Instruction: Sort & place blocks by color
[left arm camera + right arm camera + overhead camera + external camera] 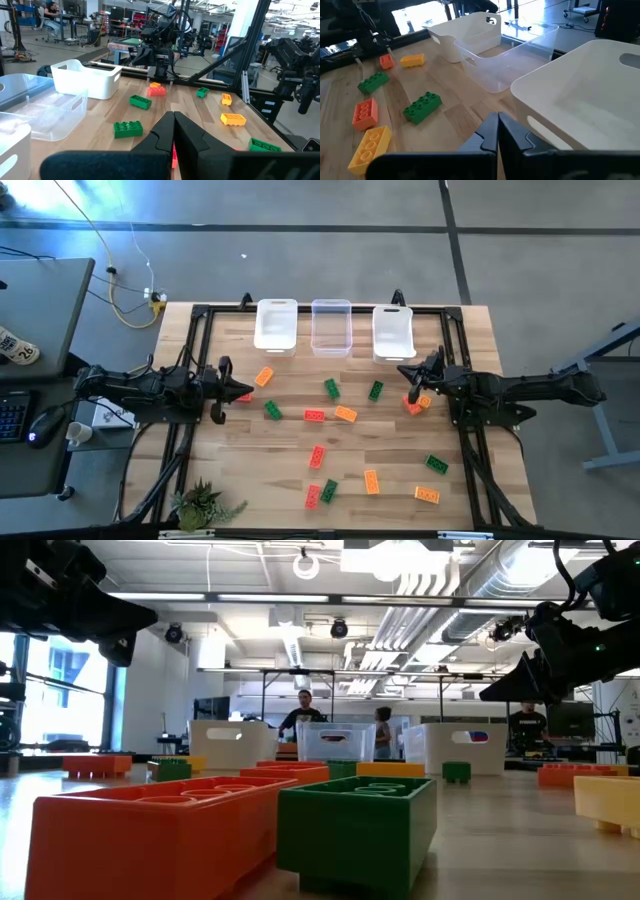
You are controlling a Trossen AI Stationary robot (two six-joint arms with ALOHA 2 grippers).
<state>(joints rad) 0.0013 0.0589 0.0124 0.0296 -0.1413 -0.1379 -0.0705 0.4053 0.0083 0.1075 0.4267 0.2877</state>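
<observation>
As we scan from the left, the left gripper (222, 391) sits clenched, empty, beside a red block (243, 396) at the table's (260, 480) left edge. The blocks are small studded plastic bricks, glossy and rectangular, scattered over the pale wood: we count five green, five orange and about five red. Two white bins (331, 327) and a clear one between them line the far edge, rounded at their corners. The right gripper (414, 376) is also clenched, over a red and orange pair (416, 405).
</observation>
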